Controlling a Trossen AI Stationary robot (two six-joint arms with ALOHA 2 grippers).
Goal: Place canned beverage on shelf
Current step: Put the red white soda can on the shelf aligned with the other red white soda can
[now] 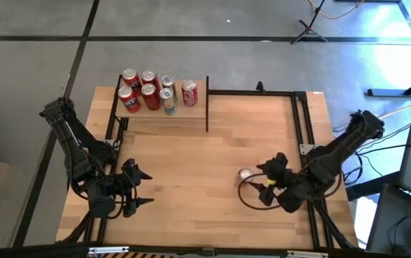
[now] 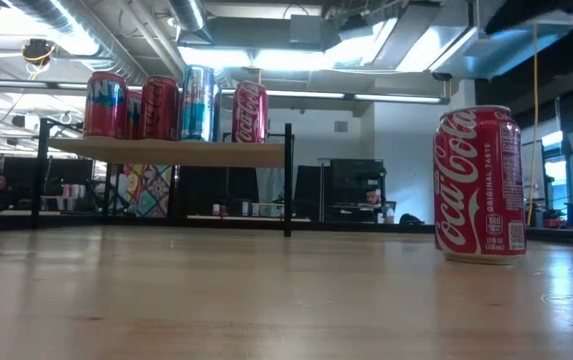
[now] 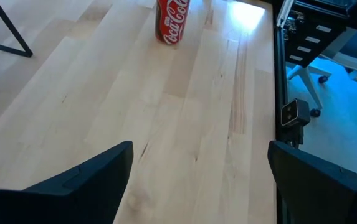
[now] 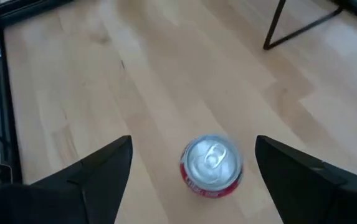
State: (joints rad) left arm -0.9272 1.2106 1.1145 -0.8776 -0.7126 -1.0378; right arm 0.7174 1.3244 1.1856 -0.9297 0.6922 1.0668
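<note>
1. The light wooden tabletop (image 1: 191,165) ran in long planks, ringed by a black frame (image 1: 302,122), with grey floor (image 1: 191,21) beyond it and an office room with monitors behind.
2. Nearest me, the left gripper (image 1: 139,188) hung over the table's near left part, fingers (image 3: 85,180) spread wide and holding nothing.
3. The right gripper (image 1: 266,175) hovered above a red cola can (image 4: 211,167) standing upright on the table's right side; its fingers (image 4: 91,177) stood wide on either side of the can, apart from it.
4. Open bare wood lay between the can and the far shelf.
5. At the far left, the shelf (image 1: 163,115), a small board on thin black posts, carried seven upright cans (image 1: 150,89), clustered to its left and middle, with one toward its right end.
</note>
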